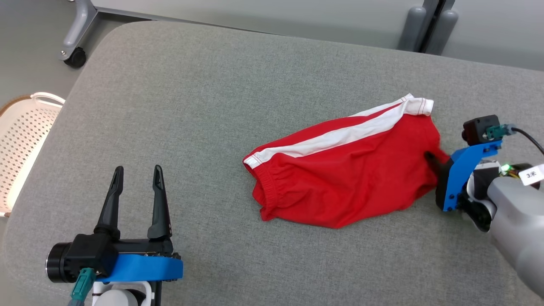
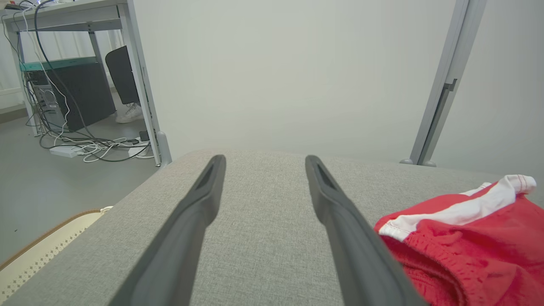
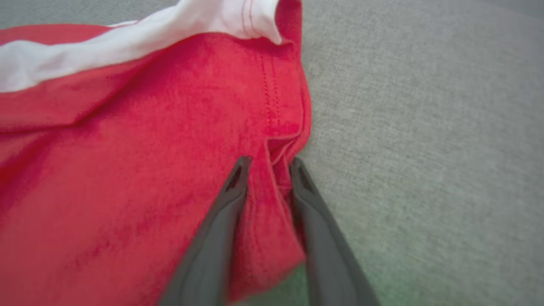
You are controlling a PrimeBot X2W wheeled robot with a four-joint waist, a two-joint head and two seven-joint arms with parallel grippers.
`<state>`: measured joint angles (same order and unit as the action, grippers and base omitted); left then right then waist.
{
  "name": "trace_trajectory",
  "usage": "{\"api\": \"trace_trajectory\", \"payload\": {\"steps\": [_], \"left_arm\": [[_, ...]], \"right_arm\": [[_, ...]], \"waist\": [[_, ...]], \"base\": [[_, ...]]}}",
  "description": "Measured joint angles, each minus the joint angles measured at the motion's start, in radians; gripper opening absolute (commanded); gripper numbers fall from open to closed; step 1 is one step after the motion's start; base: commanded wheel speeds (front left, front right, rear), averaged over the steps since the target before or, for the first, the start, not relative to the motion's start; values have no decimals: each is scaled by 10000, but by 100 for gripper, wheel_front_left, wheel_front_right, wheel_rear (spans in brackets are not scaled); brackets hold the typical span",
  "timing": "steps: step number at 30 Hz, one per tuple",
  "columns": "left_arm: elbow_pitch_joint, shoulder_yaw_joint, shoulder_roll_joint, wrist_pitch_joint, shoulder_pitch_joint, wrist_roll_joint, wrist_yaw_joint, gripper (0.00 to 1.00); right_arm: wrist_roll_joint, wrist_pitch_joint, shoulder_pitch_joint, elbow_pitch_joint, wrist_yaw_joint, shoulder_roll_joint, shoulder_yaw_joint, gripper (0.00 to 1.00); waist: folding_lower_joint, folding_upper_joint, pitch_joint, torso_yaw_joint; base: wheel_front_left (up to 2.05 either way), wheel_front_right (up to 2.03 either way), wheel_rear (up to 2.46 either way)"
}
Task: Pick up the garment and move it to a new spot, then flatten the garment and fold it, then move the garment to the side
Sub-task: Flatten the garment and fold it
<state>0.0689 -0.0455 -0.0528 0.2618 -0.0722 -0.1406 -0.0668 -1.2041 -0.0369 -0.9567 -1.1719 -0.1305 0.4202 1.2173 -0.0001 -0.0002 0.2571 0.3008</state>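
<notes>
the garment (image 1: 348,174) — red shorts with a white side stripe — lies crumpled on the right half of the grey padded counter (image 1: 191,106), its elastic waistband toward the left and the stripe along the far edge. the right jaws sit at its right end, their two dark fingers (image 3: 225,212) narrowed on either side of a raised fold of red hem; whether they truly pinch it cannot be told. the left jaws stand wide open and empty over the near left of the counter, well apart from the garment. a white perforated basket (image 1: 21,140) sits off the counter's left side.
</notes>
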Motion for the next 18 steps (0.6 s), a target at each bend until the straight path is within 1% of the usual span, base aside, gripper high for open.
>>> {"api": "trace_trajectory", "payload": {"steps": [5,9,18], "left_arm": [[77,0,8,0,-1,6,-40,100],[146,-38,15,0,68,-2,-50,100],[205,249,19,0,606,169,-132,100]], "right_arm": [[-347,-17,228,69,-2,-121,-159,0],[-558,-468,576,221,-4,-176,-267,0],[-1081,-1605,1732,738,-2,-176,-531,0]], "waist": [[0,1,-135,-94],[1,2,-350,-303],[1,2,-1017,-1229]], "base": [[0,0,0],[0,0,0],[0,0,0]]}}
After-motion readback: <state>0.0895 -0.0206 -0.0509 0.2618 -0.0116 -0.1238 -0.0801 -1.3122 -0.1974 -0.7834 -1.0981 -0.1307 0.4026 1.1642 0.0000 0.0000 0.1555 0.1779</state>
